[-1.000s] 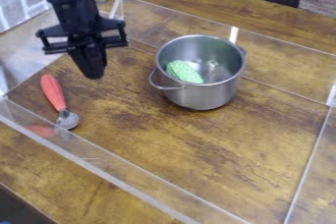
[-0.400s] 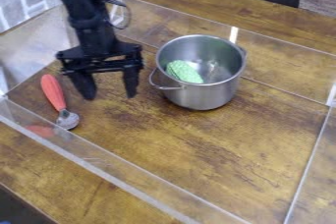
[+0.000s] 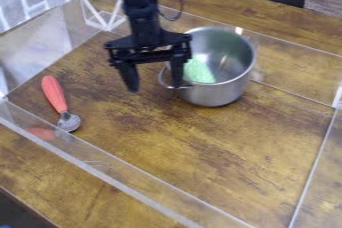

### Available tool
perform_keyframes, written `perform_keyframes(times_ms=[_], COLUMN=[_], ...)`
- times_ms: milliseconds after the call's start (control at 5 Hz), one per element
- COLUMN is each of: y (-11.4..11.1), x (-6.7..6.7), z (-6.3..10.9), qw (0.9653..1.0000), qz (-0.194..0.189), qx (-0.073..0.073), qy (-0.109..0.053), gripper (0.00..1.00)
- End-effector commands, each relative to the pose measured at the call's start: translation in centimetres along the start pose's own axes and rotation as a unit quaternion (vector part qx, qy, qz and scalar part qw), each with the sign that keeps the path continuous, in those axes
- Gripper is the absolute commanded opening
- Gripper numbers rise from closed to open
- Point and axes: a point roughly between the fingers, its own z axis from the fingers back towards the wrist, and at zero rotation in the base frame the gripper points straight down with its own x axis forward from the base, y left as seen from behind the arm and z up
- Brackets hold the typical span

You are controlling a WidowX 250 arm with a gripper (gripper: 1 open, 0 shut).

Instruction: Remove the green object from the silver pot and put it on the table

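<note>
The silver pot stands on the table right of centre. Inside it lies the small light-green object, partly hidden behind one black finger. My gripper points straight down at the pot's left edge, open. Its left finger hangs over bare wood just outside the pot. Its right finger stands at the pot's near-left rim. Nothing is held between the fingers.
A metal spoon with a red handle lies on the wood at the left. Clear acrylic walls edge the tabletop at the front, left and right. Open wood stretches in front of the pot.
The gripper went from shut to open. It moved right across the table, from near the spoon to the pot's left rim, and came slightly lower. Pot and green object have shifted slightly back and to the right; the spoon has not moved.
</note>
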Motion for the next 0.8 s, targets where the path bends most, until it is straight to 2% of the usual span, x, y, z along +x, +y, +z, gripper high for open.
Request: perform_keyframes(times_ms=[0,600], y=[-1.7,-2.5], x=[1.3,2.6], z=[1.5,0.7], qw=[0.9994,0.9995], qz=[-0.006,-0.005], qx=[-0.017,-0.008], qy=[-0.029,-0.031], gripper=[0.00,0.00])
